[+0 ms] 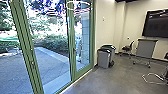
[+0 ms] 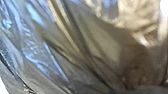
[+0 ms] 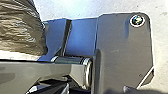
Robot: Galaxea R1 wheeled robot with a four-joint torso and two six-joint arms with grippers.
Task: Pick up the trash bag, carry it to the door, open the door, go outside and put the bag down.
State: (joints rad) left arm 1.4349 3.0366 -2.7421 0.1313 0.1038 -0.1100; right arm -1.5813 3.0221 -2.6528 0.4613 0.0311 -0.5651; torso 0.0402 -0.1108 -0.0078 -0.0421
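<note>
Head view, going left to right: paved ground (image 1: 51,62) is lying beyond the green-framed glass doors (image 1: 21,37), with a hedge (image 1: 56,42) edging it. A pale shape is showing behind the narrower pane, too blurred to name. Just beside the door frame, on the room side, a grey bin (image 1: 103,58) is standing upright in front of another bin with a dark green lid (image 1: 109,46). Farther along, a dark chair (image 1: 128,48) is sitting near a grey panelled stand on casters (image 1: 145,48); a black screen (image 1: 156,25) is hanging on the wall behind. A loose white cable is resting on the smooth grey floor (image 1: 117,77), nearer the robot.

Left wrist view: the trash bag (image 2: 107,37) is showing very close to the camera, its thin brownish plastic creasing and catching bluish light. Cannot tell whether the left end effector is gripping it.

Right wrist view: the bag's wrinkled side is appearing near the robot's own base. Cannot tell how the right end effector is set.
</note>
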